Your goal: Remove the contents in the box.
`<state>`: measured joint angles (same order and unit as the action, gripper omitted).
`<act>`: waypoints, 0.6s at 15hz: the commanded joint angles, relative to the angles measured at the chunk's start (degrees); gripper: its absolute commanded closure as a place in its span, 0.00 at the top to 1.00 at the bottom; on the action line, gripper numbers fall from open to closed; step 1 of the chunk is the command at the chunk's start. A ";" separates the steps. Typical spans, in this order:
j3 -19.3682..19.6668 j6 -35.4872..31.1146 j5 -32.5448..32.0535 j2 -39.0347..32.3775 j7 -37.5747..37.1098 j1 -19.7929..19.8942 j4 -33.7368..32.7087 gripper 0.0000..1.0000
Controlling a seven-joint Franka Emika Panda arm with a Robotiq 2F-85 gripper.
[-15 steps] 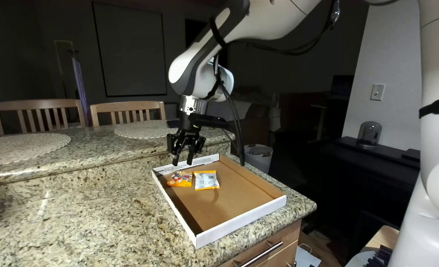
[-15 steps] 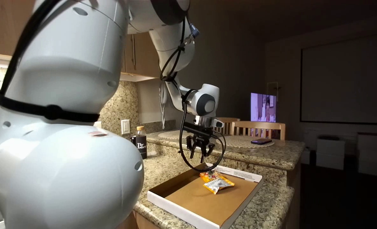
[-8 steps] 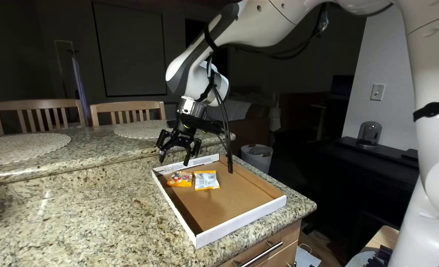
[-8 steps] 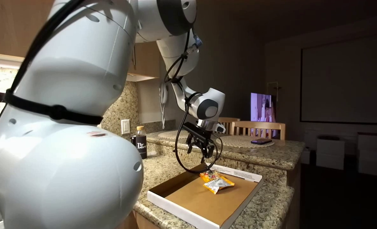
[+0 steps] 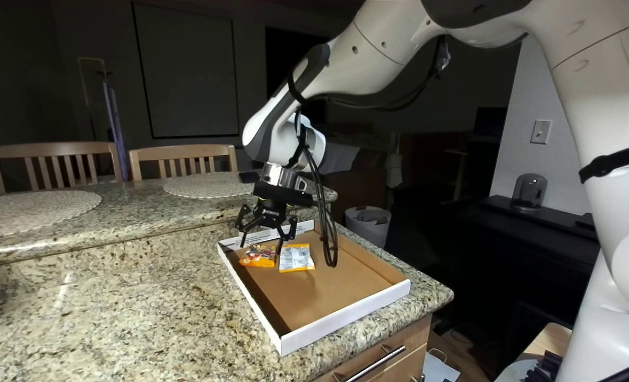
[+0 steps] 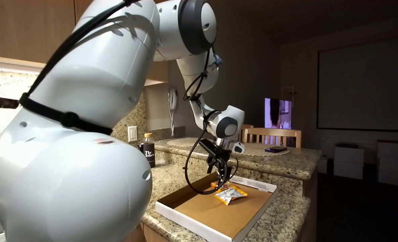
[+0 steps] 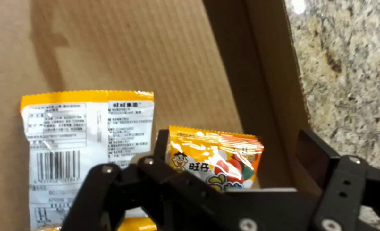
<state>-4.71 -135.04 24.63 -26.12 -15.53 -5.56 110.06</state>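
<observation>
The box (image 5: pixel 341 314) lies on the granite counter, white outside and brown cardboard inside; it also shows in an exterior view (image 6: pixel 199 224) and the wrist view (image 7: pixel 129 48). Two snack packets lie flat side by side inside, near its far wall. The yellow-orange packet (image 5: pixel 257 259) shows its printed front; the white-backed packet (image 5: pixel 296 258) has yellow ends. My gripper (image 5: pixel 261 248) is open and empty, just above the yellow-orange packet. In the wrist view the open gripper (image 7: pixel 234 144) spans this packet (image 7: pixel 206 150); one finger stands between the packets, the other near the box wall. Contact cannot be told.
A raised granite ledge (image 5: pixel 134 223) with round placemats runs behind the box. A dark bottle (image 6: pixel 148 151) stands on the counter. A phone (image 6: pixel 276 149) lies on the ledge. A loop of arm cable (image 5: pixel 329 244) hangs over the box.
The gripper has opened wider and turned a little. It has come down from above the box's far wall to just over the yellow-orange packet. The packets and box have not moved.
</observation>
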 commanded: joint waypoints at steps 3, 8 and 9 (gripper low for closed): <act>-0.67 1.88 0.29 -3.17 -4.78 -0.19 -2.78 1.00; -1.18 2.39 0.33 -3.84 -6.33 -1.39 -3.94 1.00; -1.17 2.39 0.33 -3.84 -6.33 -1.35 -3.96 1.00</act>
<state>-5.87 -132.81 25.05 -29.96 -21.76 -6.92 106.22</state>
